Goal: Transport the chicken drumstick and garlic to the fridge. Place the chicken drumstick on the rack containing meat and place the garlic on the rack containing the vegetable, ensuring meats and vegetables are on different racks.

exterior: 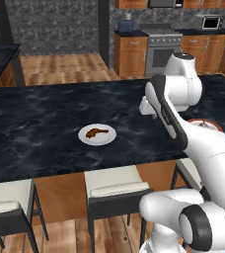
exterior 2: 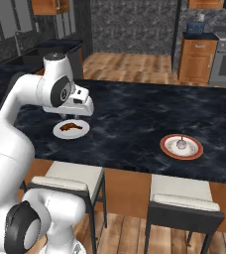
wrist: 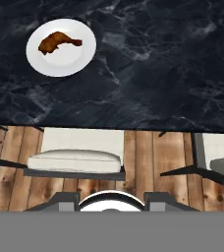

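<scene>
three stools (wrist: 74, 160), two plates (wrist: 61, 47), one chicken drumstick (wrist: 57, 42), one garlic (exterior 2: 182, 144)

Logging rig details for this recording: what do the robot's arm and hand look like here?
The arm is glossy white, built of rounded, bulbous segments with dark grey to black bands and discs at the joints. No loose cables are visible. The hand is a boxy white block in the right base view; its finger tips cannot be made out clearly.
</scene>
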Tool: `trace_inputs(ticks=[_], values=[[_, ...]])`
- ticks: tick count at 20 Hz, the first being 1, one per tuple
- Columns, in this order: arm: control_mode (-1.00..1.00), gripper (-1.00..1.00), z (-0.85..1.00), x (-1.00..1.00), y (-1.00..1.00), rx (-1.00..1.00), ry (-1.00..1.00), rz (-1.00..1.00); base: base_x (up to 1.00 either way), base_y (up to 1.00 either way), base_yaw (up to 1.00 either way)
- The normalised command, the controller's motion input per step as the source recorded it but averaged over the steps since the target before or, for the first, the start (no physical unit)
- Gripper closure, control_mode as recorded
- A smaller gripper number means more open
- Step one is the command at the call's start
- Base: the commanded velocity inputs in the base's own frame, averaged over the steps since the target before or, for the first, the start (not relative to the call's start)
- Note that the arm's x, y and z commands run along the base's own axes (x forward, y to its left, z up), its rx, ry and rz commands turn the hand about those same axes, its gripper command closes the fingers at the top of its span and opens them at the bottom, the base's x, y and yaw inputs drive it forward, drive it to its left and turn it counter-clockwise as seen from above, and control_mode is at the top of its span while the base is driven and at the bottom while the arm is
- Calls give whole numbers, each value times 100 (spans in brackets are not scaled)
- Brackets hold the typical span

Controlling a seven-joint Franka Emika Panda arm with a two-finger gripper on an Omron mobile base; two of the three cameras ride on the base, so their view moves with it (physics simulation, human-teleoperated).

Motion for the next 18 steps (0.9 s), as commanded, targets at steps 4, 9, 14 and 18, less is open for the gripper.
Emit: trace_inputs(ticks=[4, 9, 14, 18], values=[[-100, -100, -4, -26, 12, 0, 0, 1, 0, 0, 0], [-100, -100, -22, -56, 34, 1, 0, 5, 0, 0, 0], [-100, -100, -5, -21, 25, -2, -2, 23, 0, 0, 0], [-100, -100, -1, 4, 8, -4, 0, 42, 0, 0, 0]])
